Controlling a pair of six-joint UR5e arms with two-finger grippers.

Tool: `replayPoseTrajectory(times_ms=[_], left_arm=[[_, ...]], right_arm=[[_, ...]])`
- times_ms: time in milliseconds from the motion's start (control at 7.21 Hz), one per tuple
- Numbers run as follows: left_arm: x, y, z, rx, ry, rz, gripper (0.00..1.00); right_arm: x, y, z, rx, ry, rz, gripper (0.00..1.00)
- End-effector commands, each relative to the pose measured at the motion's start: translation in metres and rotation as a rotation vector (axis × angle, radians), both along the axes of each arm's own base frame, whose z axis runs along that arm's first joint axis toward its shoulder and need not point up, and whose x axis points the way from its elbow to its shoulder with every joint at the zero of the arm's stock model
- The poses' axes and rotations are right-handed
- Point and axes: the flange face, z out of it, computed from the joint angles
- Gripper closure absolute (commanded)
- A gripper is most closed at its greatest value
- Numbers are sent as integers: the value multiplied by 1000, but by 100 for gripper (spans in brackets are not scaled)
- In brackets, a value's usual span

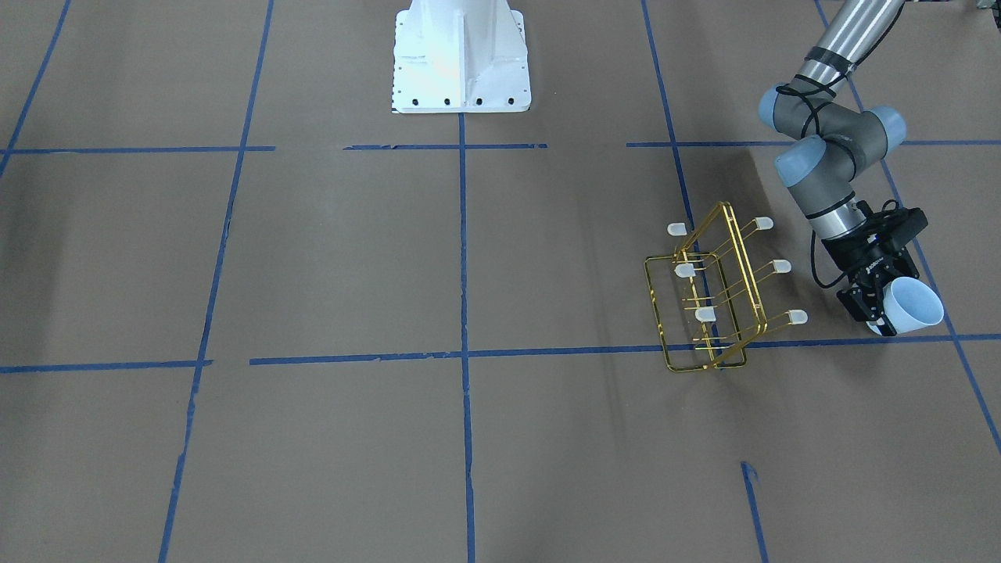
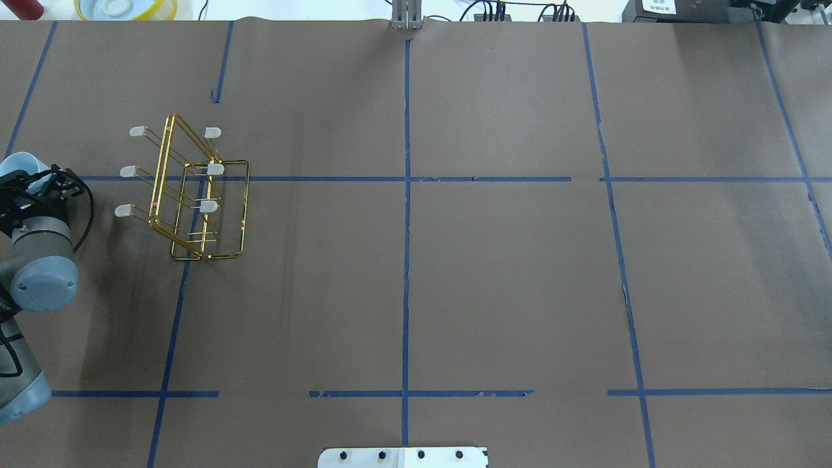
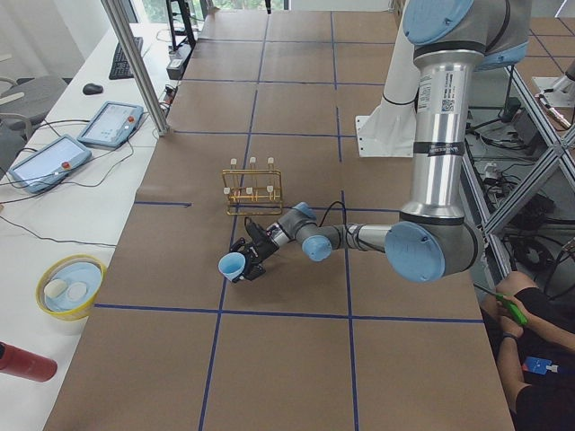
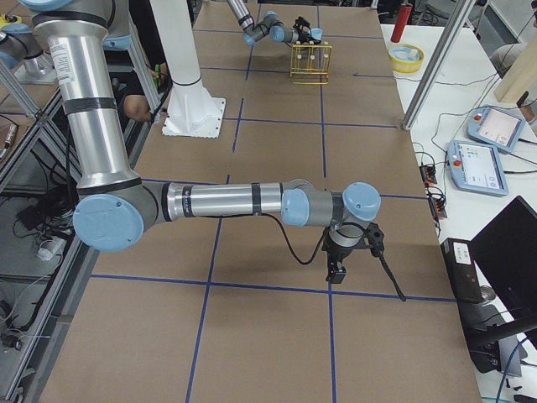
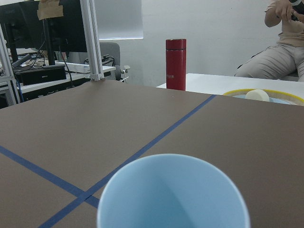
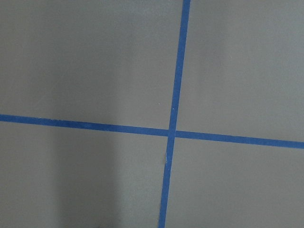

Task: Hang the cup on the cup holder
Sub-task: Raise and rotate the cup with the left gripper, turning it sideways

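Observation:
The pale blue cup (image 1: 911, 305) is held tilted on its side, low over the table, by my left gripper (image 1: 877, 310), which is still closing on its base. Its open mouth fills the bottom of the left wrist view as the cup (image 5: 173, 194). The gold wire cup holder (image 1: 715, 289) stands upright a short way from the cup, its white-capped prongs bare. From overhead the cup (image 2: 19, 166) peeks out behind the wrist, left of the cup holder (image 2: 188, 195). My right gripper (image 4: 336, 270) hangs over bare table far from both; I cannot tell whether it is open or shut.
A red bottle (image 3: 22, 364) and a yellow bowl (image 3: 70, 285) sit on the white bench beyond the table edge near the left arm. The white robot base (image 1: 461, 55) stands mid-table. A person (image 5: 285, 42) sits behind the bench.

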Motion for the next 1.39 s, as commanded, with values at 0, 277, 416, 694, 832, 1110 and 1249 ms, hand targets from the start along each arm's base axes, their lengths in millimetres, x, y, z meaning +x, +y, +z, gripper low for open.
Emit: replayPoseTrajectory(times_ms=[0, 277, 416, 694, 832, 1110, 1249], left_arm=[[-39, -21, -31, 26, 78, 16, 100], [-102, -5, -57, 77, 148, 108, 100], [-130, -2, -82, 130, 216, 149, 100], [-176, 22, -118, 272, 357, 132, 100], [-194, 46, -128, 339, 448, 114, 100], [-207, 71, -131, 420, 747, 31, 100], [-200, 78, -134, 417, 911, -5, 100]], right_arm=[[0, 0, 0, 1, 0, 1, 0], [-1, 0, 0, 1, 0, -1, 0], [0, 0, 0, 1, 0, 1, 0], [0, 0, 0, 1, 0, 1, 0], [0, 0, 0, -1, 0, 1, 0], [-1, 0, 0, -1, 0, -1, 0], [-1, 0, 0, -1, 0, -1, 0]])
